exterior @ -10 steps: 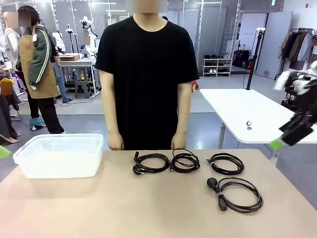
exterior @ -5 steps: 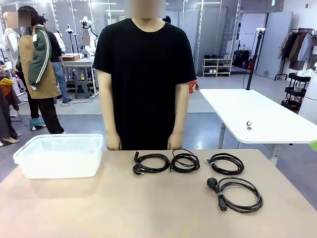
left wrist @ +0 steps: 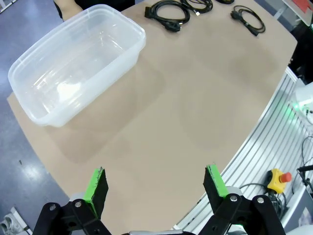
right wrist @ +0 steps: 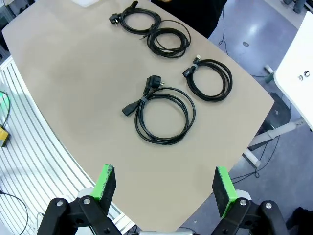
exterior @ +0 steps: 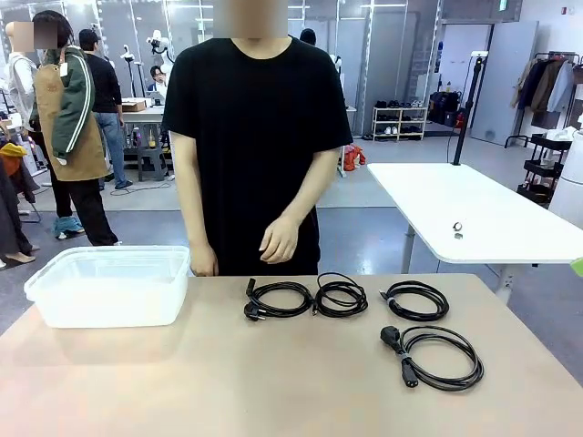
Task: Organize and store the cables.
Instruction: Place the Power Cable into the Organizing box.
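Several cables lie as black coils on the tan table. Three sit in a row near the far edge: one, a second, a third. A larger coil with black plugs lies nearer, at the right. The right wrist view looks down on them from high up, the large coil in the middle; my right gripper is open and holds nothing. My left gripper is open too, high above the table's left part, far from the cables.
A clear plastic bin stands at the far left of the table, also in the left wrist view. A person in black stands at the far edge, one hand raised above the cables. A white table stands behind at the right.
My right arm has drawn back out of the front view to the right. The person has lifted one hand from the table's edge. The cables have not moved.
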You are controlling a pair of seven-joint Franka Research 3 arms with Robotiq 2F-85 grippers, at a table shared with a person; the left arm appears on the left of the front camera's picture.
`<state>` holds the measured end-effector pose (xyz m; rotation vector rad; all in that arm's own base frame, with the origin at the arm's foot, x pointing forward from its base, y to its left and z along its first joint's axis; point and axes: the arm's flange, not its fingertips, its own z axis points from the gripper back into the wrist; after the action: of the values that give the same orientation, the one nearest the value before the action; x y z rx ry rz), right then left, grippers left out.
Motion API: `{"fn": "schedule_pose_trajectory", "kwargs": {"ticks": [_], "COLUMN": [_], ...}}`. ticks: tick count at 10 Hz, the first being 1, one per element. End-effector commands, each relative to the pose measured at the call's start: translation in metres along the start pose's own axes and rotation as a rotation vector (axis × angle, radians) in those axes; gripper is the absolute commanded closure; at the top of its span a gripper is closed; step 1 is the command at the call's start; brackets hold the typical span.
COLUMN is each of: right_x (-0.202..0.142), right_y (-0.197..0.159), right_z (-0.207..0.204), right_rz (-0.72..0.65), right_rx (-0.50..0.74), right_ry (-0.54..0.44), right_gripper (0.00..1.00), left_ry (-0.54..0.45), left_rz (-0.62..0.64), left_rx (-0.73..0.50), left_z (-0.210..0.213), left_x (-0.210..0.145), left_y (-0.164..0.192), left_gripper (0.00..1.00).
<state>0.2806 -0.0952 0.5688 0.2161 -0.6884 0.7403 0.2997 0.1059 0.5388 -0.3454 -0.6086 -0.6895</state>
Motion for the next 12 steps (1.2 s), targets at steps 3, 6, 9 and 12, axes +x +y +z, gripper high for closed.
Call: {"fn": "schedule_pose_trajectory", "kwargs": {"ticks": [3, 6, 9, 12], "right_x": [0.0006, 0.0006, 0.0006, 0.0006], "right_y": [0.0000, 0.0000, 0.0000, 0.0000], "right_z": [-0.0005, -0.0005, -0.0005, -0.0005], "right_rz": [0.003, 0.003, 0.003, 0.003], "right_rx": [-0.005, -0.005, -0.005, -0.005], "right_ry": [0.002, 0.002, 0.002, 0.002], "right_gripper": [0.00, 0.00, 0.00, 0.00], "left_ry": [0.004, 0.004, 0.004, 0.004], "left_rz": [-0.013, -0.013, -0.013, -0.013], "left_rx": [-0.002, -0.002, -0.002, -0.002], "left_z": [0.0024, 0.0024, 0.0024, 0.0024], "left_x": [0.0017, 0.0017, 0.0017, 0.0017], "left_y": [0.0006, 0.0006, 0.0006, 0.0006], "left_gripper": [0.00, 0.00, 0.00, 0.00]}}
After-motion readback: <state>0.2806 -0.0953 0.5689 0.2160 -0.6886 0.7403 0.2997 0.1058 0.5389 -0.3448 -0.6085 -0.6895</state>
